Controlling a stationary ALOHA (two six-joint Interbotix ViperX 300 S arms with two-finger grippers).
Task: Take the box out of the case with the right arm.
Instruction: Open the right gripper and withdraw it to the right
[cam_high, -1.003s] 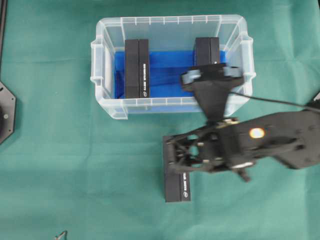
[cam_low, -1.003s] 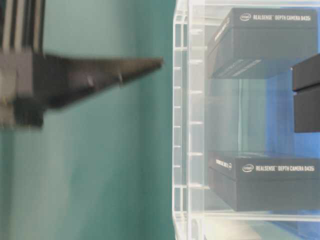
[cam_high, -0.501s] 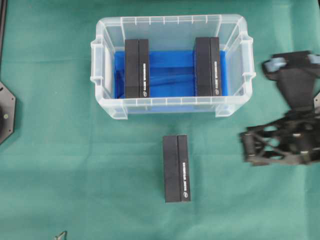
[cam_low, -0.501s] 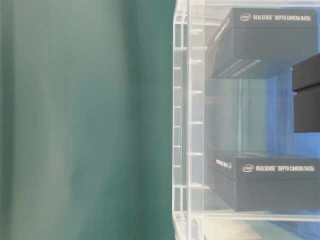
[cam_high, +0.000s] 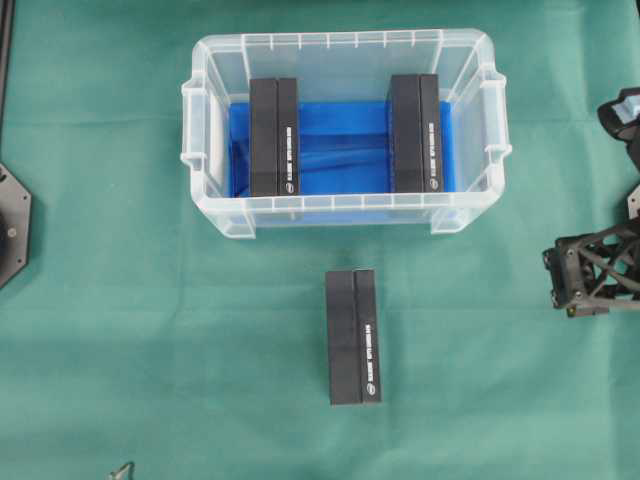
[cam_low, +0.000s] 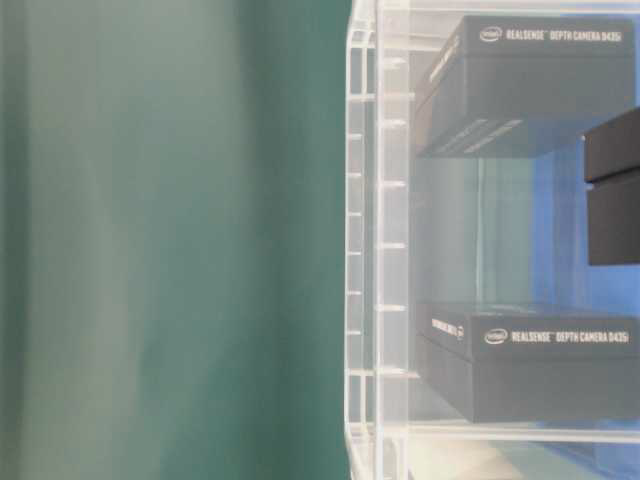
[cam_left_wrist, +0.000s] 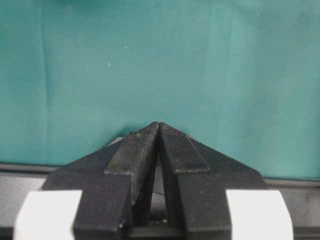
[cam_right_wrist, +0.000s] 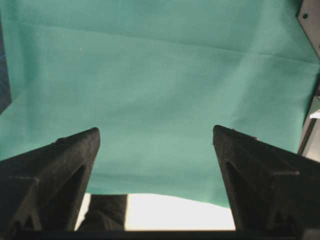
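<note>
- A green cloth (cam_high: 130, 330) covers the whole work surface, matte and faintly creased.
- At the far left, the left gripper (cam_left_wrist: 158, 131) hangs over bare cloth in its wrist view, its two black, finely ribbed wedge fingers pressed tip to tip with nothing between them.
- Upper middle sits the case (cam_high: 343, 43): clear, glossy plastic with a ribbed rim, moulded side handles and a bright blue floor.
- Inside it, two slim matte-black boxes lie parallel, the left box (cam_high: 273, 137) and the right box (cam_high: 415, 132), each against an end wall and well apart from the other.
- Below the case, clear of its front wall, a third box (cam_high: 353, 336) lies flat on the cloth, outside and released; I judge one removal complete.
- At the right edge, the right gripper (cam_right_wrist: 156, 145) shows wide-spread, empty fingers over bare cloth; its truss frame sits well away from the case.
- Risk: should it reach in again, the spread fingers could catch the ribbed rim or side wall and drag the light case, since both remaining boxes hug the ends.
</note>
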